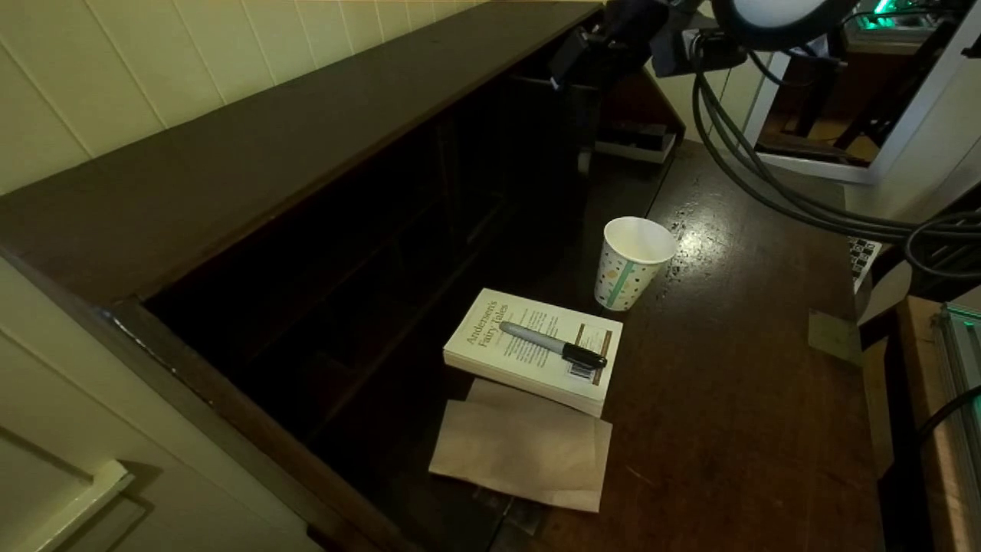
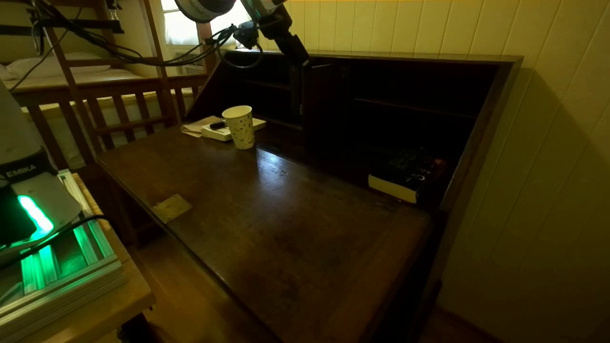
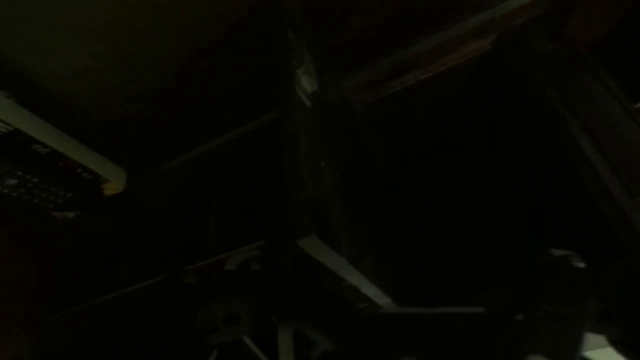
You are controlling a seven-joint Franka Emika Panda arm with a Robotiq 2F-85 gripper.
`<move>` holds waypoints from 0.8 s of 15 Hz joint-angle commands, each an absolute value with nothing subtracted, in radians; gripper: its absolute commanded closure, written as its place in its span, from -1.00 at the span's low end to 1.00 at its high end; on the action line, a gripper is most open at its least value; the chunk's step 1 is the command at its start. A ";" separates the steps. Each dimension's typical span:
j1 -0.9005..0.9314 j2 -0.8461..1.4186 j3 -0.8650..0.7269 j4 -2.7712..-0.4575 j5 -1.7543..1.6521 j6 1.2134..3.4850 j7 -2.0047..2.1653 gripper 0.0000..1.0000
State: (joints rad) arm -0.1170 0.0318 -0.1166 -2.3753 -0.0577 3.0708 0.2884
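From here: dark door (image 2: 325, 102) at the back of the desk (image 2: 267, 228), end effector (image 2: 300, 56) just by its top edge, contact unclear. Looks released, spread apart (murky in there). Door's probably stiff wood, not heavy, smoothish; grip the free edge.

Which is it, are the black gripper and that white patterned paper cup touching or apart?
Apart. Both exterior views show a gap: the gripper is higher, the cup upright on the dark wooden desktop.
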 commanded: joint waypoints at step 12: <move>-0.166 0.165 0.152 -2.182 0.729 3.019 -0.418 -1.00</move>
